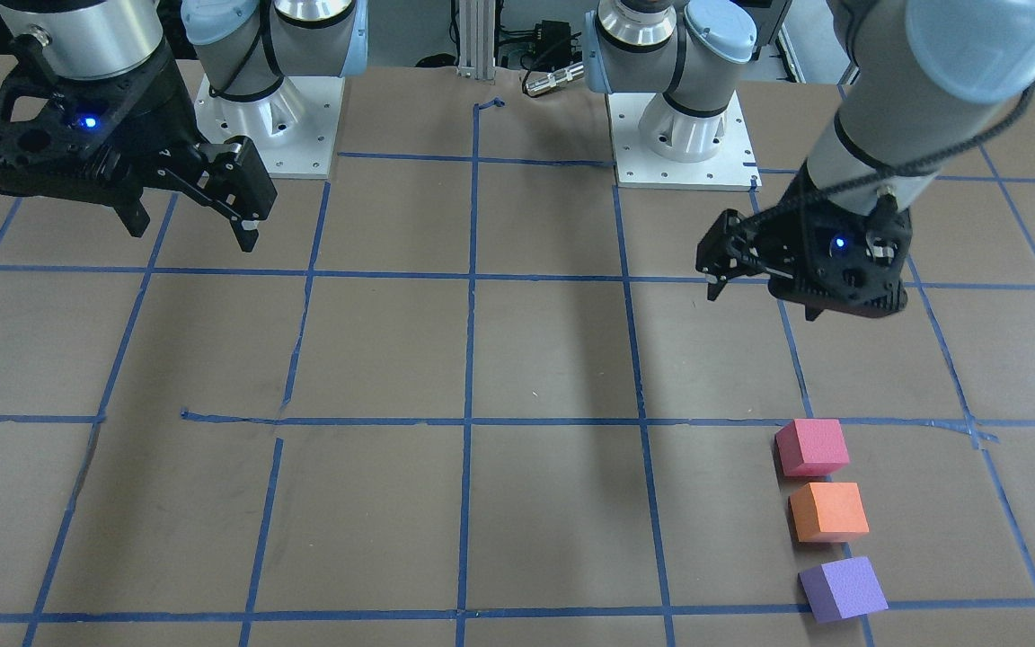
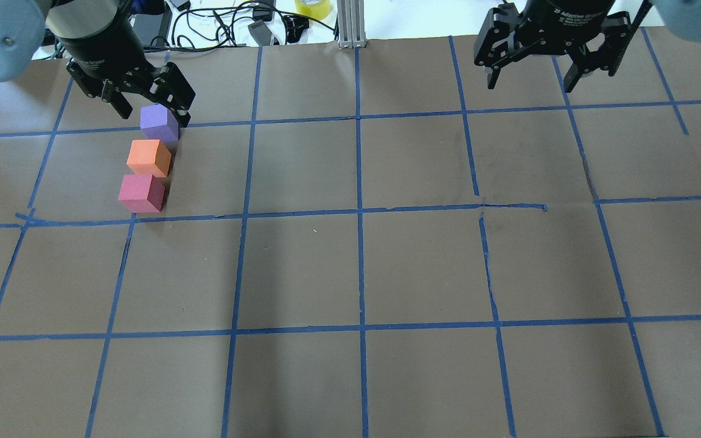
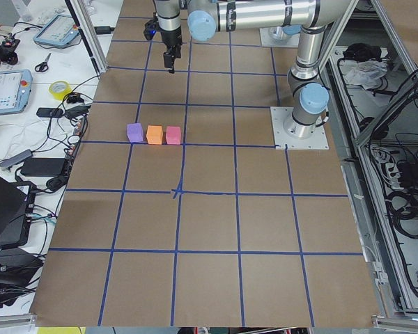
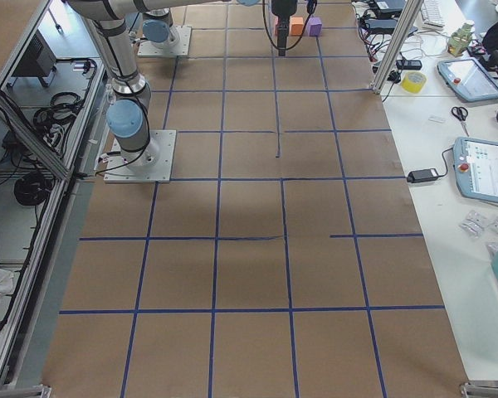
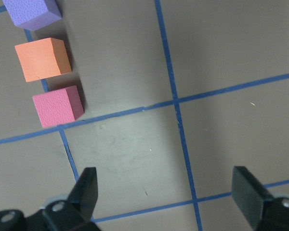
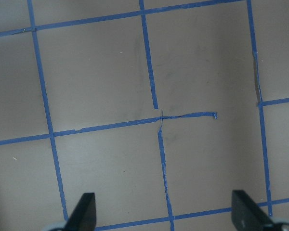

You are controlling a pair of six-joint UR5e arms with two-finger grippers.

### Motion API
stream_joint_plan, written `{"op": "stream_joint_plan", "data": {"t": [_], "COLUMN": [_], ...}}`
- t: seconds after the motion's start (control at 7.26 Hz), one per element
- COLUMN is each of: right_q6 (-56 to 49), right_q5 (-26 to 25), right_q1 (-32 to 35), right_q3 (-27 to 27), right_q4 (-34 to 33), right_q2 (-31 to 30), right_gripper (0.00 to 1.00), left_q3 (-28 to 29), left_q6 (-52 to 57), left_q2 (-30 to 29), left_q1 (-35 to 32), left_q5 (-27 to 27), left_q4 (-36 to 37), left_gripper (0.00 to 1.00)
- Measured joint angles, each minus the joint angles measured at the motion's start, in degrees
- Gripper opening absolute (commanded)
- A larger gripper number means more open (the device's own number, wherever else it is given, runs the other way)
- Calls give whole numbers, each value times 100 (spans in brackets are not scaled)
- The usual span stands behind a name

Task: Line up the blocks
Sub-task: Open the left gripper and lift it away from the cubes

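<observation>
Three foam blocks lie in a short line on the table's far left: purple [image 2: 159,121], orange [image 2: 148,157], pinkish-red [image 2: 141,193], with small gaps between them. They also show in the front view as pinkish-red [image 1: 811,447], orange [image 1: 828,511] and purple [image 1: 843,589]. My left gripper [image 1: 763,304] is open and empty, raised above the table near the line. Its wrist view shows the purple [image 5: 32,12], orange [image 5: 42,58] and pinkish-red [image 5: 57,106] blocks at upper left. My right gripper [image 2: 532,84] is open and empty, raised over the far right.
The table is brown paper with a blue tape grid, and some tape is torn near the middle [image 2: 512,208]. Two arm base plates [image 1: 270,126] [image 1: 684,135] stand at the robot's edge. Cables and a yellow tape roll [image 2: 313,7] lie beyond the far edge.
</observation>
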Motion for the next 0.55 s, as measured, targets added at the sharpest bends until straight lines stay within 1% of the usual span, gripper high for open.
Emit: {"op": "stream_joint_plan", "data": {"t": [0.28,0.55], "right_q6": [0,0], "right_q5": [-8,-6], "right_q1": [1,1], "right_q3": [3,3], "right_q4": [-6,-14], "right_q2": [2,5], "right_gripper": [100,100], "left_q3": [63,52], "left_q6": [-253,-344], "left_q2": [350,465], "left_q1": [-256,-314], "left_q5": [-14,-12], "left_q4": [-284,-296], "left_gripper": [100,100]}}
